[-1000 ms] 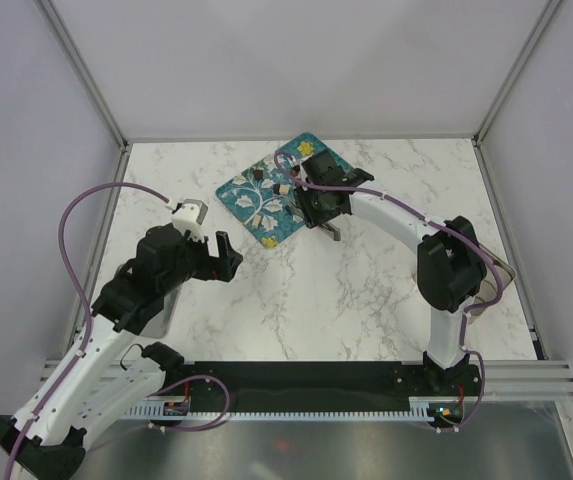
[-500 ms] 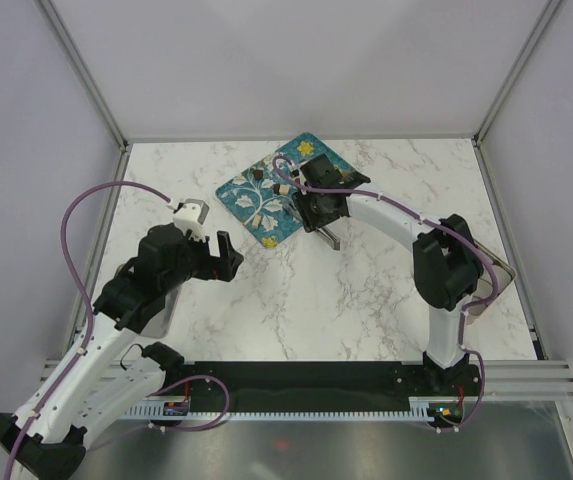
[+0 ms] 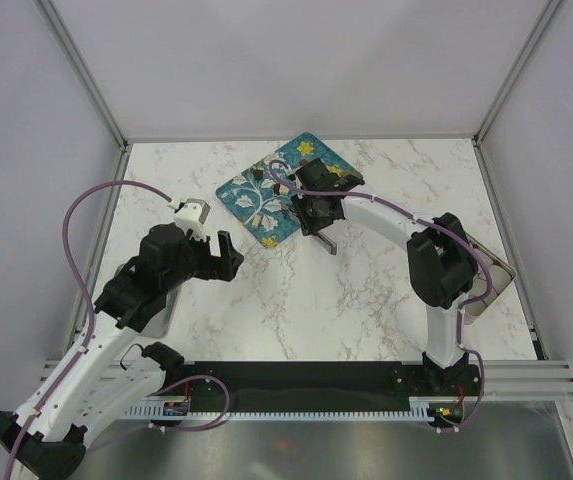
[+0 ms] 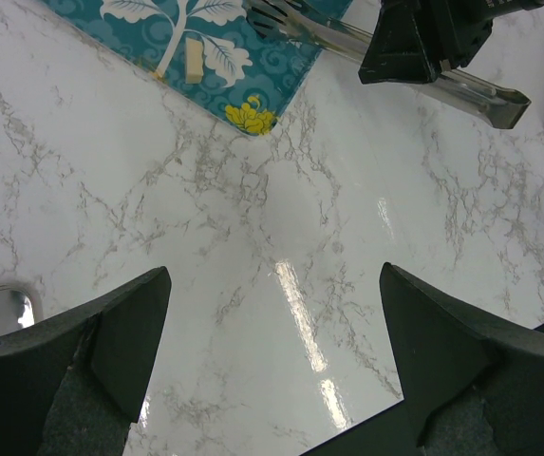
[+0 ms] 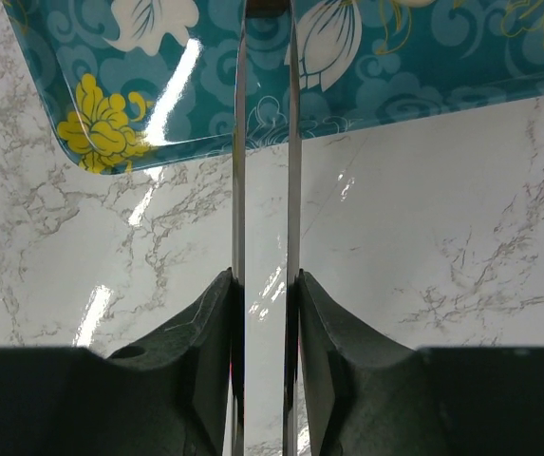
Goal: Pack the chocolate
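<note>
Top external view: the chocolate (image 3: 256,174) shows as small dark and pale pieces scattered on a teal flowered tray (image 3: 238,192). The tray sits at the back of the white marbled tabletop (image 3: 366,290), between plain grey walls (image 3: 296,70). The right claw (image 3: 316,215) hovers at the tray's near-right edge, just beside the pieces.

Left wrist view: one cream piece lies on the tray, well apart from the left claw (image 4: 272,323), which gapes wide and holds nothing.

Right wrist view: the right claw is pinched on metal tongs (image 5: 240,142) that reach over the tray.
</note>
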### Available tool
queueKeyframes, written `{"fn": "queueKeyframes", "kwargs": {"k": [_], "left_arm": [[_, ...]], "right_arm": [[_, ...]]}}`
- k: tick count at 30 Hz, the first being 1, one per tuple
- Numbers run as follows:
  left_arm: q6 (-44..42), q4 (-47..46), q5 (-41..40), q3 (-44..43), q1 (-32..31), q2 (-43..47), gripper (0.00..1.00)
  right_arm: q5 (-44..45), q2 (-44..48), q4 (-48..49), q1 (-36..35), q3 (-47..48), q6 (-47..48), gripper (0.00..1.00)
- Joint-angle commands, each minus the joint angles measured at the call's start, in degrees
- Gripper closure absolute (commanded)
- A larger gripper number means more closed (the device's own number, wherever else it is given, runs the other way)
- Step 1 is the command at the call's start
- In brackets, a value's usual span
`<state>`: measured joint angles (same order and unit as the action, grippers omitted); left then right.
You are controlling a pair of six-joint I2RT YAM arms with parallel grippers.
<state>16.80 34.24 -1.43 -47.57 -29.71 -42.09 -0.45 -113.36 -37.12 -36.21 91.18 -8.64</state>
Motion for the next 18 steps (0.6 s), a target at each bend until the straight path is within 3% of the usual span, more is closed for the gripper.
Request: {"fn": "queueKeyframes", "kwargs": {"k": [1,12,18], "left_arm": [[-2.03,-0.58,-0.68,-0.77,-0.17,0.07,0.01],[-1.86,-0.40,0.73,-0.68,-0.17,0.16,0.01],[-1.68,-0.49,2.47,-0.50,-0.17,0.25,0.01]], "right_arm": [[-0.34,1.12,1.53,-0.09,2.43,-1.90,0.65],[8.35,14.29,-4.00,1.13,-1.60,-11.13,0.74],[14.85,24.04,-12.79,8.23,-6.61,-13.50,0.75]]}}
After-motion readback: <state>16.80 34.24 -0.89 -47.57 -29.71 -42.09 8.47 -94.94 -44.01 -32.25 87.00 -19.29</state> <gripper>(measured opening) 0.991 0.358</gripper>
